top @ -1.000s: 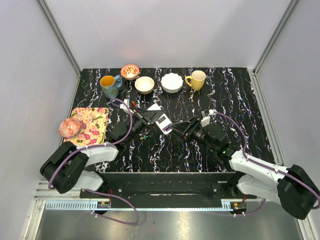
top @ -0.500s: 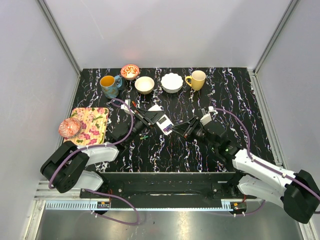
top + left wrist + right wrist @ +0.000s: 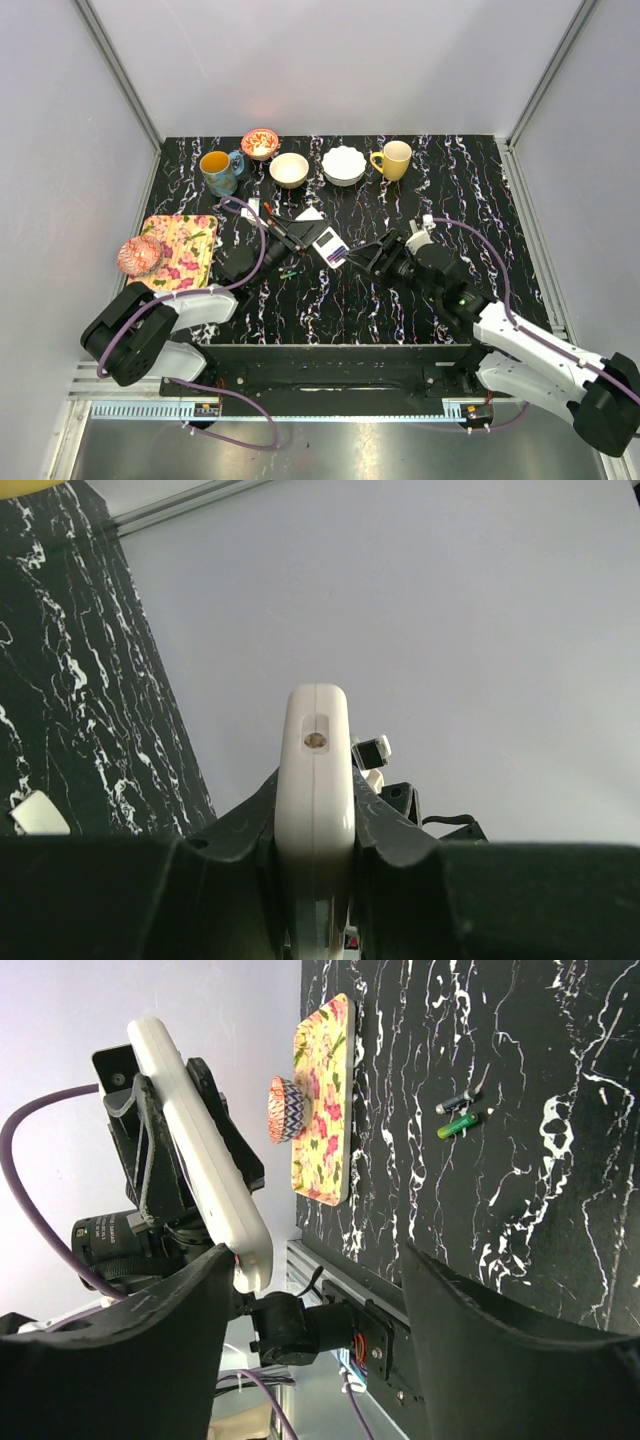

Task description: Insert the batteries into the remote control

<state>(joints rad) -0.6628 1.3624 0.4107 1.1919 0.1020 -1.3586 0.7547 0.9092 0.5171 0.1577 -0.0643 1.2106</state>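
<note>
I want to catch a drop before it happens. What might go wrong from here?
1. The left gripper holds the flat white-backed remote control in the air by its middle only, so a push from the open, empty right gripper may twist it or make it slip.
2. The small green battery and the dark battery lie loose on the black marbled table beside the left arm. They may roll when picked, and the arms could collide.
</note>
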